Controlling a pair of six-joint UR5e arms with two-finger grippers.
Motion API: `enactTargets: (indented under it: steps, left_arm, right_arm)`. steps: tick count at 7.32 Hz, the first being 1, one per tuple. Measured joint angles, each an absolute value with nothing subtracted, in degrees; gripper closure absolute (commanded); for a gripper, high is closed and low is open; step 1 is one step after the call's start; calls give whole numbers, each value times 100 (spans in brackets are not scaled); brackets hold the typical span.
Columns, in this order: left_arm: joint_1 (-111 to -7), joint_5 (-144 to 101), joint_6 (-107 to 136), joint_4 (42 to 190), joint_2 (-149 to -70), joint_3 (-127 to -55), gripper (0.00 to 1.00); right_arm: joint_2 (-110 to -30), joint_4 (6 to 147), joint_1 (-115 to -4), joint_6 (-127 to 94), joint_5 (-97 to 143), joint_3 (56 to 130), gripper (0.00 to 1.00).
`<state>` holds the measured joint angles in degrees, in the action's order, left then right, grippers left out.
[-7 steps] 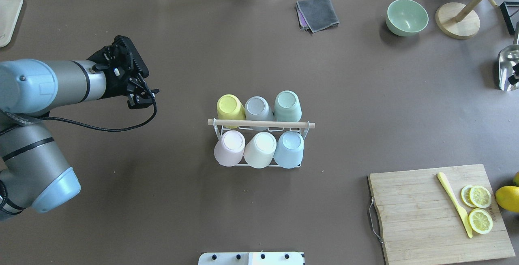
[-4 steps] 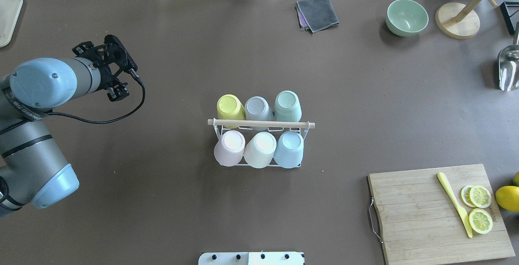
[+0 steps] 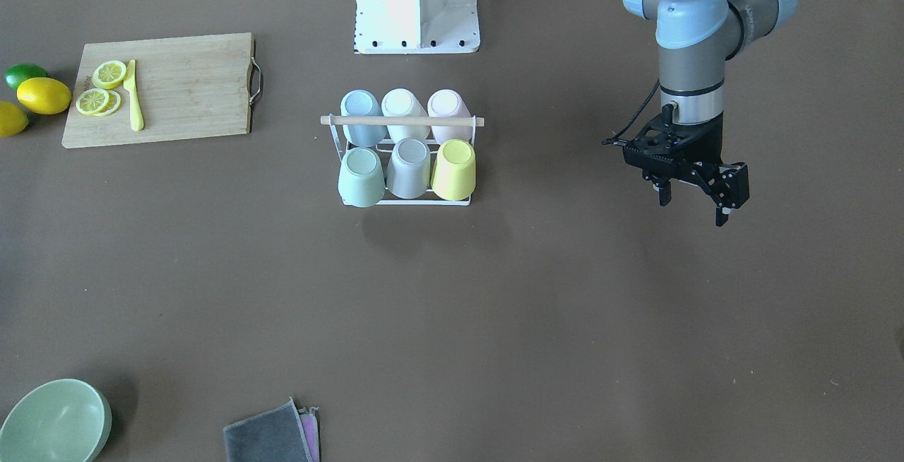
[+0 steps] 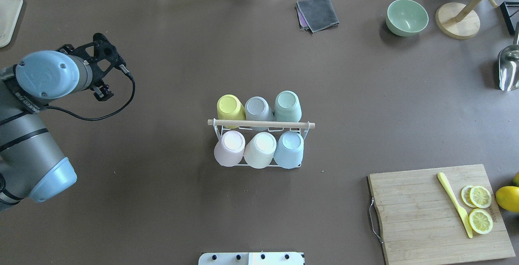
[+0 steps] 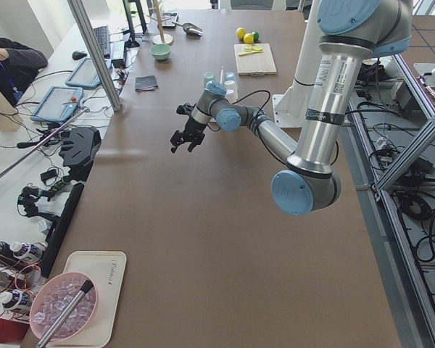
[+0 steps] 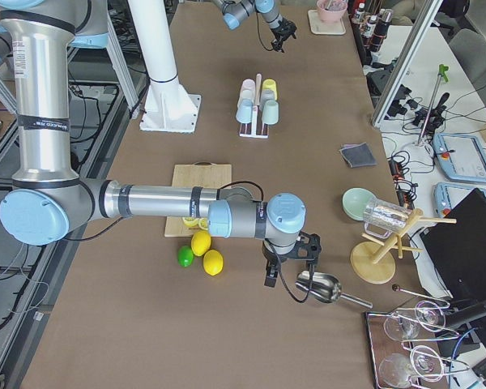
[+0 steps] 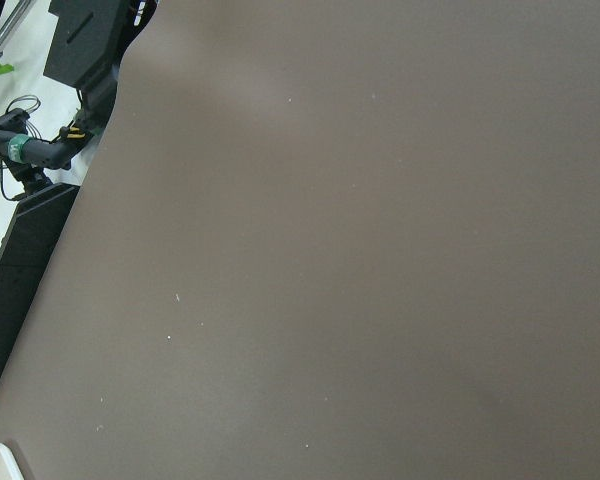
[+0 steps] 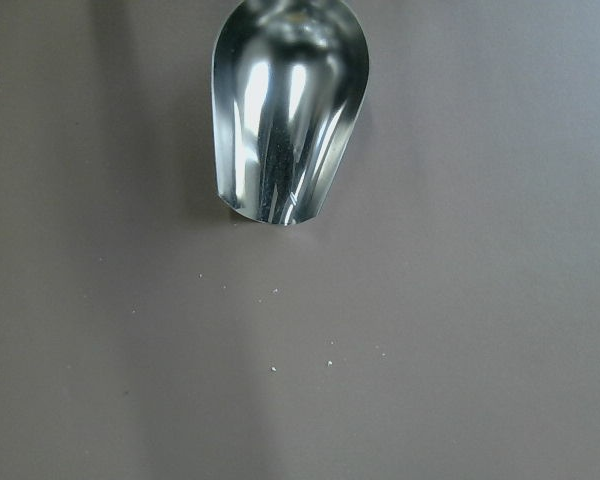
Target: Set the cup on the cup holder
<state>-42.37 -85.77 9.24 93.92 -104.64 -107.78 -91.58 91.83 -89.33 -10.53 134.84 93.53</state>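
The cup holder (image 4: 259,123), a white wire rack with a wooden rod, stands mid-table and also shows in the front view (image 3: 402,121). Several cups sit upside down on its prongs: yellow (image 4: 230,108), grey (image 4: 258,109) and green (image 4: 288,106) in the far row, pink (image 4: 229,147), cream (image 4: 260,149) and blue (image 4: 288,148) in the near row. My left gripper (image 3: 693,208) is open and empty, pointing down above bare table well to the rack's left. My right gripper (image 6: 273,262) shows only in the exterior right view, over a metal scoop (image 8: 288,110); it is open and empty.
A cutting board (image 4: 440,212) with lemon slices and a yellow knife lies at the near right, with lemons beside it. A green bowl (image 4: 406,17), a grey cloth (image 4: 317,13) and a wooden stand (image 4: 457,20) are at the far side. A tray (image 4: 8,18) is far left.
My left arm has drawn back to the left, away from the rack, and its gripper has turned to point down. The cups and rack have not moved.
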Motion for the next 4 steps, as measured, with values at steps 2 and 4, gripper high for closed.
enactTargets:
  steps: [2,4]
  left_arm:
    - [-4739,-9736,1189,9097,-10382,-10731,1]
    - [-5700,-11174,1233,9044,-10117,-10512,1]
  right_arm:
    - [-9162,9733,-8894,-1030,13263,9764,0]
    - [-9186,9827,-8893,-1027,13162,9859,0]
